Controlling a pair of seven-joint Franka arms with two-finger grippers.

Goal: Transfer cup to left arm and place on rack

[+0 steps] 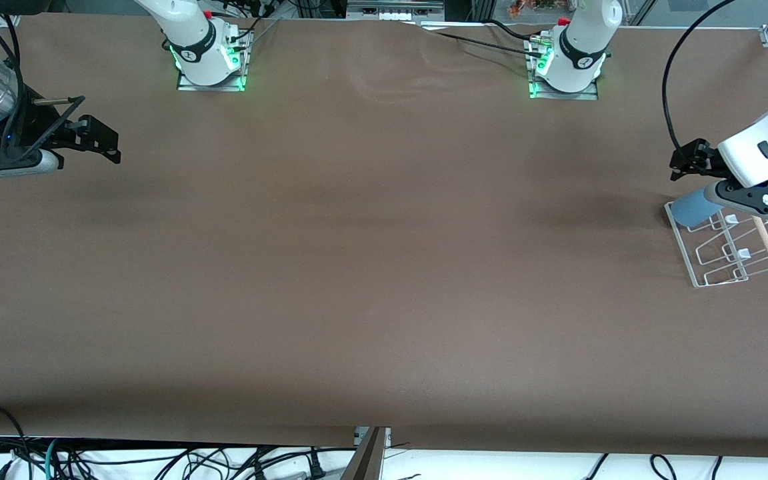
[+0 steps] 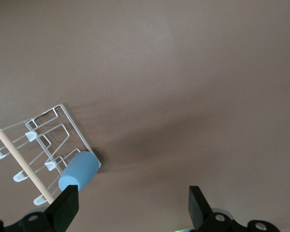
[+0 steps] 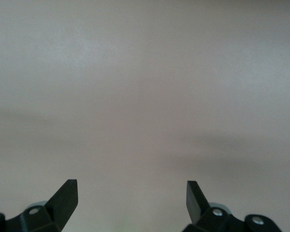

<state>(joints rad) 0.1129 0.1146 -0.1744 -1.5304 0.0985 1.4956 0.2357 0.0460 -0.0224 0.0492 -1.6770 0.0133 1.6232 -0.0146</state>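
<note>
1. I judge the placing step all but done: the cup (image 1: 694, 208) lies tilted on the rack (image 1: 724, 257), at the rack's end farthest from the front camera.
2. My left gripper (image 2: 133, 205) hangs high above the table, fingers spread wide, holding nothing (the cup sits apart from them).
3. My right gripper (image 3: 132, 199) waits at the table's end away from the rack, open and empty.
4. Next, I think, the left arm draws back without nudging the cup.
5. Count: one cup, one rack, two grippers.
</note>
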